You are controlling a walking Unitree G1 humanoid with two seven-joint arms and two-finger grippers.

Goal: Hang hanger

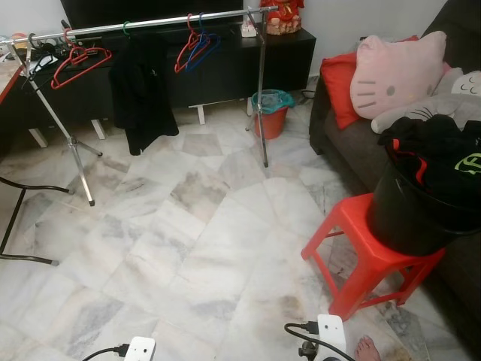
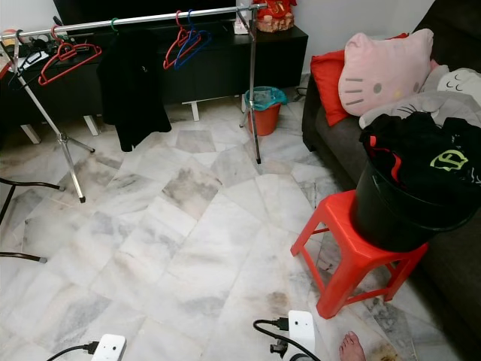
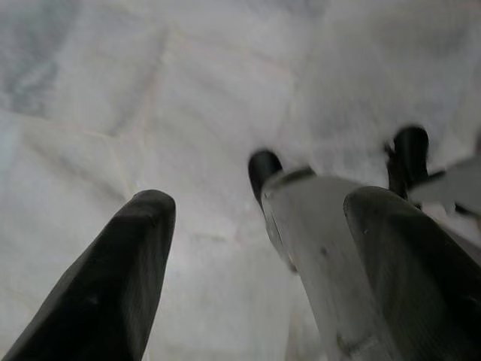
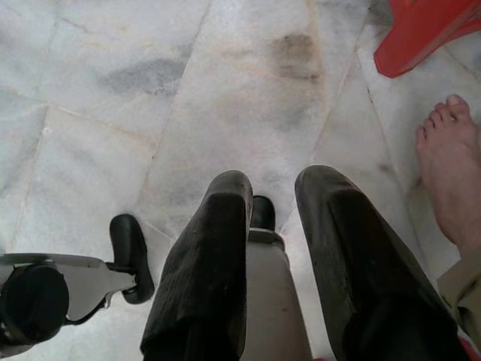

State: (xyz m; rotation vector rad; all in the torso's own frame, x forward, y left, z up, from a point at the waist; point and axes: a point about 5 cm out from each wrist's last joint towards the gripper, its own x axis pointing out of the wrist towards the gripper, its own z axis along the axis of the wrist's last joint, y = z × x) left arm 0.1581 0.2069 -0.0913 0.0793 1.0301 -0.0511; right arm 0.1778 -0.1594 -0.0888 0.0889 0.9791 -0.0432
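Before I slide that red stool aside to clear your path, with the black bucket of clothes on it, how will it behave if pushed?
The red stool looks like light plastic on splayed legs, so it should slide easily on the smooth marble floor. The black bucket overhangs the seat and is heaped with clothes, so the load is probably top-heavy; a sharp push could tip it.

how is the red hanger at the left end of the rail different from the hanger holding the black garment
The red hanger hangs bare near the rail's left end, its whole triangle in view. The green-hooked hanger sits further right and carries the black garment, which hides all but its hook. Both hang from the same metal rail.
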